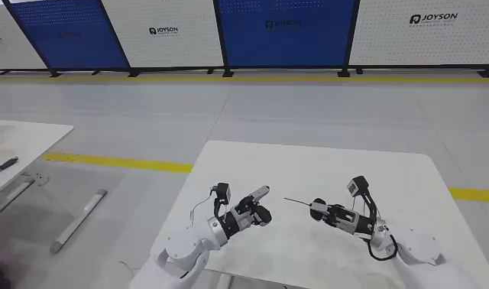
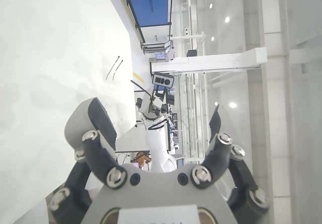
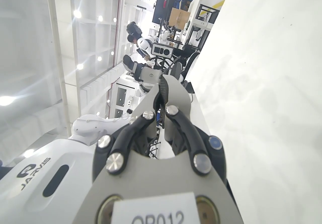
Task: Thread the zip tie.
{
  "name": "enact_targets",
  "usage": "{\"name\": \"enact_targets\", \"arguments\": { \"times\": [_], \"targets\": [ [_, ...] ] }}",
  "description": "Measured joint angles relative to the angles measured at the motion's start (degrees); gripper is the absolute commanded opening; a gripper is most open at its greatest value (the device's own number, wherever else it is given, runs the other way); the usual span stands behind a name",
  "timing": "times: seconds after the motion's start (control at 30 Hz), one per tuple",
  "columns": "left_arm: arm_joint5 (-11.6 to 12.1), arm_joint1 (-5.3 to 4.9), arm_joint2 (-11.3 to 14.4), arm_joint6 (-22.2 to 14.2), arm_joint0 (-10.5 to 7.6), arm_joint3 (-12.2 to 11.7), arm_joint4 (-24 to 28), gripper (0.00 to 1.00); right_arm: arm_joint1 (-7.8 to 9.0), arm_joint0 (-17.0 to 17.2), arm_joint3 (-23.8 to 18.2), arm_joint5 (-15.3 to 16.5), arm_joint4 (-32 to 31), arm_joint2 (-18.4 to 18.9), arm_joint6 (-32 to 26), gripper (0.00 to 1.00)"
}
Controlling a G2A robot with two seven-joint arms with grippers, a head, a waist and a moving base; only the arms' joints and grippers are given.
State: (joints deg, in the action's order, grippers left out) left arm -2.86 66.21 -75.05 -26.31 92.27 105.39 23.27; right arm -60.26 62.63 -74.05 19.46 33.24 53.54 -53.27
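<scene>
Top view, table [image 1: 306, 167]: white, with rounded corners. Both my arms are above its near half, facing each other.
Left gripper [image 1: 263, 202]: above the table, left of centre. My jaws are spread wide, with nothing between the fingers [image 2: 100, 119].
Right gripper [image 1: 315, 208]: above the table, right of centre, near the left gripper but apart from it. My jaws are pressed together on one end of the zip tie [image 1: 298, 202].
Zip tie: thin and black. Its free length sticks out from my right gripper toward my left gripper, and the tip stops short of the open fingers.
Spare ties [image 2: 114, 69]: two thin black ties in the left wrist view, lying side by side on the table beyond my open fingers. Neither gripper touches them.
</scene>
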Motion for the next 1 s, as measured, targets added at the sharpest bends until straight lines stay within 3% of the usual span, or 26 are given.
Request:
{"name": "enact_targets", "arguments": {
  "times": [0.1,0.27,0.4,0.5,0.57,1.0],
  "targets": [
    [-0.13,0.00,0.09,-0.05,-0.03,-0.20,0.01,1.00,-0.01,0.05,-0.05,0.00,0.00,0.01,0.07,0.00],
    [-1.31,0.06,2.61,-1.30,-1.42,-3.27,-1.67,1.00,-0.57,2.23,-3.69,0.02,-2.09,0.17,5.32,0.00],
    [-1.96,0.64,6.51,-0.89,-4.09,-5.63,-1.62,1.00,-1.49,3.23,-5.50,0.02,-3.28,-0.39,7.58,0.00],
    [0.30,1.22,8.77,0.26,-6.11,-7.02,0.12,1.00,-2.12,2.99,-4.67,0.02,-3.55,-0.91,8.01,0.00],
    [1.51,1.34,9.10,0.60,-6.35,-7.19,0.74,1.00,-2.14,2.95,-4.58,0.02,-3.54,-0.93,8.00,0.00],
    [1.27,1.32,9.04,0.55,-6.28,-7.15,0.64,1.00,-2.14,3.11,-4.73,-0.24,-3.58,-0.93,8.21,0.00]
  ]
}}
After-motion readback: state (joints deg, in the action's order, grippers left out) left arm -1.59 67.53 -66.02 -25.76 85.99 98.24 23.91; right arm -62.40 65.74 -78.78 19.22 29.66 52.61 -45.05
